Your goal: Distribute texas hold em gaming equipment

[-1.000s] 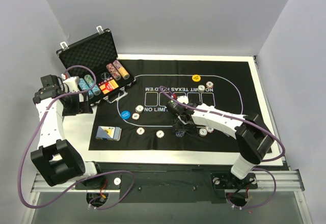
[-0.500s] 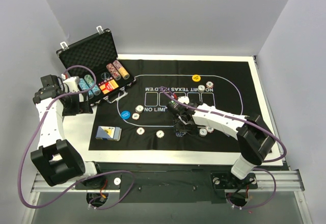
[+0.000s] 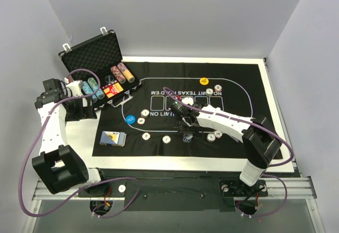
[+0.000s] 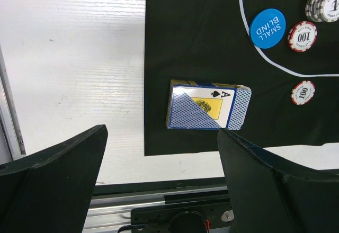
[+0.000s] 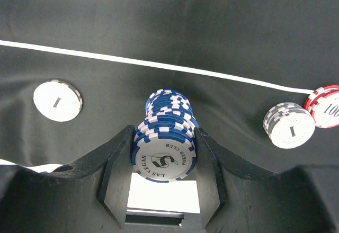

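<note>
My right gripper (image 5: 163,137) is shut on a stack of blue and white poker chips (image 5: 164,159), low over the black felt mat (image 5: 175,26). From above, that gripper (image 3: 186,130) sits just outside the printed oval, near its front line. A blue-backed card deck (image 4: 208,105) lies on the mat's left front corner (image 3: 113,138). Beyond the deck lies a blue "small blind" button (image 4: 267,28). A yellow button (image 3: 204,81) rests at the oval's far side. My left gripper (image 4: 161,137) hangs open and empty, high over the table's left edge.
The open black case (image 3: 95,53) at the back left holds rows of chips (image 3: 122,73). Single chips and short stacks dot the mat: a white chip (image 5: 58,100), a grey stack (image 5: 289,124) and a red chip (image 5: 324,106) flank the held stack.
My right gripper has shifted slightly left and away from the bases with the blue stack in it. The left arm has not moved.
</note>
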Robot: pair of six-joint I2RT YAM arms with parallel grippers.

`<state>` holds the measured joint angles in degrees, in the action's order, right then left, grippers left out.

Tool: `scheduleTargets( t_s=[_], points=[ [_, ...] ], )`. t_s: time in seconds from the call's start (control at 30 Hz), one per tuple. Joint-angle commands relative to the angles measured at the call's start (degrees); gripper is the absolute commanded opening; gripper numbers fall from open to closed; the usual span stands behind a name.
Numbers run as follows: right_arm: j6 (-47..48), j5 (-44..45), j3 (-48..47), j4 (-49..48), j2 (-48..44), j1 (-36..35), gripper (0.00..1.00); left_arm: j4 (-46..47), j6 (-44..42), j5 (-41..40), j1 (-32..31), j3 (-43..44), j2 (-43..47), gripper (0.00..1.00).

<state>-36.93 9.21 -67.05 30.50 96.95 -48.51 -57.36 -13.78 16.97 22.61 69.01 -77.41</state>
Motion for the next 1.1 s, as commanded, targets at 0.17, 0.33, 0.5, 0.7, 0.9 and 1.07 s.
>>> scheduleTargets(
  t_s=[0.17,0.33,0.5,0.7,0.9,1.07],
  points=[
    [0.5,1.6,1.1,0.6,0.5,-0.4,0.39,1.3,-0.8,0.7,0.3,0.1,2.1,0.97],
    [0.5,1.5,1.4,0.2,0.7,-0.3,0.4,1.1,-0.8,0.7,0.4,0.2,2.1,0.97],
    [0.5,1.2,1.5,0.1,1.1,-0.2,0.42,1.1,-0.8,0.5,0.3,0.2,2.2,0.97],
    [0.5,0.8,2.4,0.2,0.1,-0.2,0.46,1.0,-0.9,0.3,0.3,0.0,2.3,0.97],
    [0.4,0.7,2.8,0.2,-1.1,-0.2,0.45,0.9,-0.7,0.8,0.4,0.3,2.2,0.97],
    [0.3,0.7,2.2,0.5,-1.7,-0.4,0.39,0.8,-1.0,0.7,0.3,0.4,2.3,0.97]
  ],
)
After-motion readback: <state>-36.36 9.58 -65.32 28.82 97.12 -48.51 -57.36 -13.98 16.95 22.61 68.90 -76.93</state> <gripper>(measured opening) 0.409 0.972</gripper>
